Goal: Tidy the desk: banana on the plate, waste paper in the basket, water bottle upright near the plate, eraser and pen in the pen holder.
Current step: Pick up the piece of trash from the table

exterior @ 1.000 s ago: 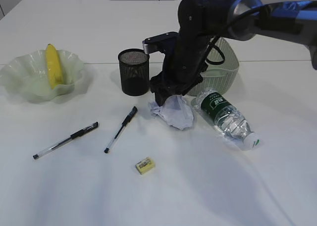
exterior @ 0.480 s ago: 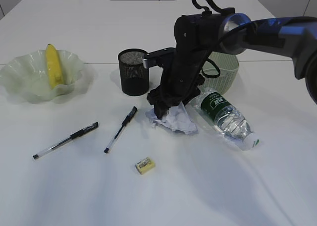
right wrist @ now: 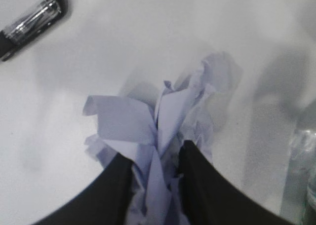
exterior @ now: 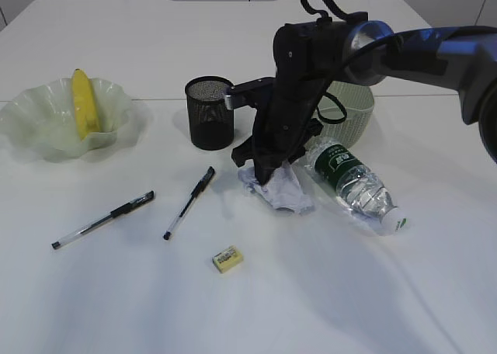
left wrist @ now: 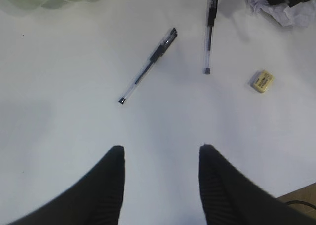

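While the right gripper (right wrist: 155, 173) pinches the waste paper (exterior: 281, 189), its two dark fingers (right wrist: 111, 185) are pressed into the crumpled mass from either side, with folds squeezed up between them in the right wrist view. Grip looks taken low and central, probably so the loose ball does not unfold or slip out on the lift.

Paper sits on the desk (exterior: 326, 292), touching it as far as I can tell, between the pen holder (exterior: 210, 112) at about 10 o'clock from it and the water bottle (exterior: 356, 185) lying on its side just beside it at 3 o'clock. Basket (exterior: 351, 102) stands behind the arm, at roughly 1 o'clock from the paper and near. Short carry, which likely explains why this arm took the job.

Banana (exterior: 84, 102) lies in the plate (exterior: 35, 117), far at 9 o'clock; that step reads as done. Two pens, pen A (exterior: 103, 220) and pen B (exterior: 189, 202), and the eraser (exterior: 227, 258) lie loose at 7 to 8 o'clock of the paper, well apart from the holder.

Left gripper (left wrist: 160, 156) hangs spread above bare desk, holding nothing. Judged to be waiting clear of the right arm.

Risk: bottle close enough to be nudged on lift.
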Tool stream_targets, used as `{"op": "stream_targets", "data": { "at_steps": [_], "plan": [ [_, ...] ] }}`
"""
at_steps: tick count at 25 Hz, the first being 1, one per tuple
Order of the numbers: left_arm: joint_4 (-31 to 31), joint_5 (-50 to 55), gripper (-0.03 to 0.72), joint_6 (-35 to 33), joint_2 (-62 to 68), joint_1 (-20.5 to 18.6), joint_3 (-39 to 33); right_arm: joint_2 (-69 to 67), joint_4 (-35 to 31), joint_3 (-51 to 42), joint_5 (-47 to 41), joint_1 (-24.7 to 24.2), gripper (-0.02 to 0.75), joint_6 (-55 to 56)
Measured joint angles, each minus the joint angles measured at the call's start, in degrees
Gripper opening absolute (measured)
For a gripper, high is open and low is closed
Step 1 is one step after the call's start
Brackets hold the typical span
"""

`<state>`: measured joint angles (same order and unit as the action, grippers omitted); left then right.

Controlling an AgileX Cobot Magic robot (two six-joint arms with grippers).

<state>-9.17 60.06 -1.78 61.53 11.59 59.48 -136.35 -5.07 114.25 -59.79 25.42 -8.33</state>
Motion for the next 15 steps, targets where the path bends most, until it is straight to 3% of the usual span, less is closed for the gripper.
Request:
{"op": "stream_targets", "data": {
  "at_steps": [7,15],
  "plan": [
    [0.1,0.0,0.35,0.0,0.0,0.0,0.0,0.2,0.0,0.6,-2.8,2.6,0.052,0.0],
    [1.8,0.0,0.35,0.0,0.0,0.0,0.0,4.7,-0.4,2.7,-7.4,3.0,0.026,0.1]
  ]
}}
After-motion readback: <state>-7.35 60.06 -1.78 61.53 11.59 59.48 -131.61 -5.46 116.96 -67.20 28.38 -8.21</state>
